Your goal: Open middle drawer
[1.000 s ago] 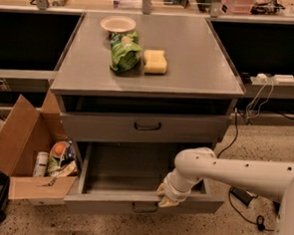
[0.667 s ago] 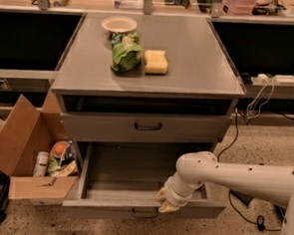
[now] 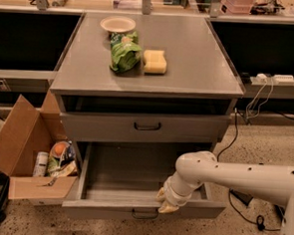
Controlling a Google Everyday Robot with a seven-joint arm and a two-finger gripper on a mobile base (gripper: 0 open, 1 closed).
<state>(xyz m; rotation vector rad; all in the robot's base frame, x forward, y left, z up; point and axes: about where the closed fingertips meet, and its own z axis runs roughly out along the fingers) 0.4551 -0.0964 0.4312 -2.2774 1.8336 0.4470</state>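
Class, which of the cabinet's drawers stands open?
The middle drawer, the lower of the two handled fronts in view: pulled out, grey interior showing, the gripper at its front edge. The drawer above it is shut flush.

We count two drawers in view: one shut upper drawer (image 3: pixel 186 132) and the middle drawer (image 3: pixel 128 175), pulled out. On the worktop (image 3: pixel 200 68) lie three things (one bowl (image 3: pixel 118 24), one green bag (image 3: pixel 124 53), one yellow sponge (image 3: pixel 155 61)). One cardboard box (image 3: pixel 15 141) stands beside, and one claw (image 3: pixel 165 203) rests at the open drawer's front edge.
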